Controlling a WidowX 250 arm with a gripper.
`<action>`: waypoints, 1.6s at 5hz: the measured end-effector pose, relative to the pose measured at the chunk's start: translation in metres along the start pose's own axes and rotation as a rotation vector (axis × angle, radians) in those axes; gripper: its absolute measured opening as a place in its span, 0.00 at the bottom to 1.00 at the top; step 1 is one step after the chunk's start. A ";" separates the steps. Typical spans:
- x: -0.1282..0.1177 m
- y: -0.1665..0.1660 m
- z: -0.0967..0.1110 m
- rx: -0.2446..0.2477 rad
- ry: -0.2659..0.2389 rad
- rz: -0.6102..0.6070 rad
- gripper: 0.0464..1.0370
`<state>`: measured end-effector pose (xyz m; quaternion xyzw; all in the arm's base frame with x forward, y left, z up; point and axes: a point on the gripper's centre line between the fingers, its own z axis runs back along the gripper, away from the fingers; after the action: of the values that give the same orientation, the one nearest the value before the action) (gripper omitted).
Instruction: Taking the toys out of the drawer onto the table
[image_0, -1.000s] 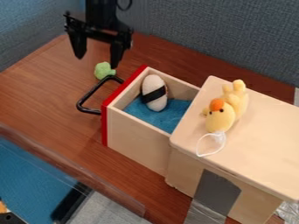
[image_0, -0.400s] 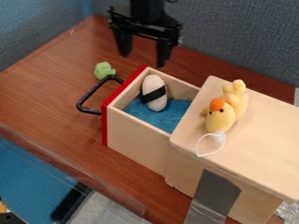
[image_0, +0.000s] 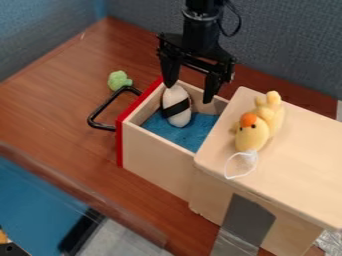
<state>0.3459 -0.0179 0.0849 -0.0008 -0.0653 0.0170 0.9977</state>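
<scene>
White oblong plush toy with black band (image_0: 179, 119): in the open drawer (image_0: 157, 160), on blue lining, centre of frame, upper end toward the top edge. Probably light, soft and squeezable, with little risk of breakage; perhaps apt to roll under an off-centre push. Best taken across the narrow width, at the band. Black gripper (image_0: 190, 92): upper centre, fingers spread, with nothing between them. Relative to toy: above and slightly right in frame, with left-hand fingertip beside its upper end; contact impossible to tell.
</scene>
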 end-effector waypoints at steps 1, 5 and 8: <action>0.002 -0.002 -0.014 0.039 0.021 -0.014 0.96; -0.028 0.016 -0.037 0.241 0.076 -0.115 0.85; -0.028 0.006 -0.021 0.169 0.067 -0.131 0.30</action>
<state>0.3210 -0.0131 0.0602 0.0872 -0.0303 -0.0426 0.9948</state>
